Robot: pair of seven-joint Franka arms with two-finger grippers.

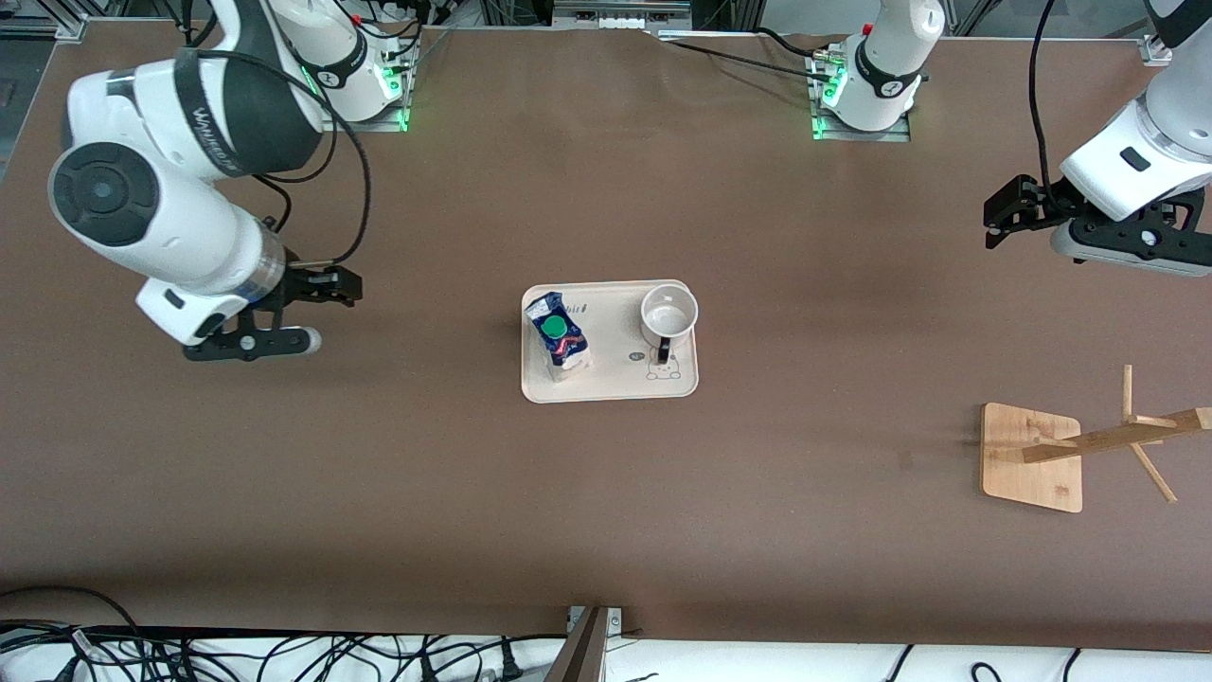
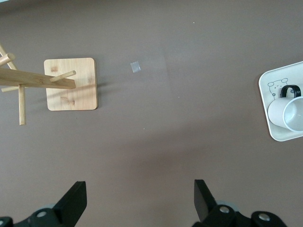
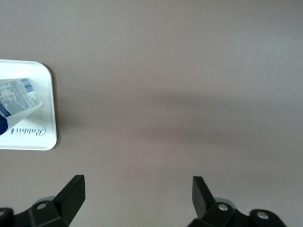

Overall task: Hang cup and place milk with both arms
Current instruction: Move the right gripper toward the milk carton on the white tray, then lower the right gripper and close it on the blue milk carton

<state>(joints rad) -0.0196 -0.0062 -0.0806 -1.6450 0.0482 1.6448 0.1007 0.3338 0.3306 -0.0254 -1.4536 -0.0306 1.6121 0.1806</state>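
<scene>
holding our left claw and right claw open over the brown desk, white smiley mug and blue-topped milk carton upright on cream tray

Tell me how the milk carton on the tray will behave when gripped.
The milk carton looks tall and narrow, so a high push would probably tip it on the tray. Its card walls likely dent under a hard squeeze. It seems small, so probably light.

Even overhead light, soft shadows on the table; the right wrist view looks hazy, slightly washed out.
</scene>
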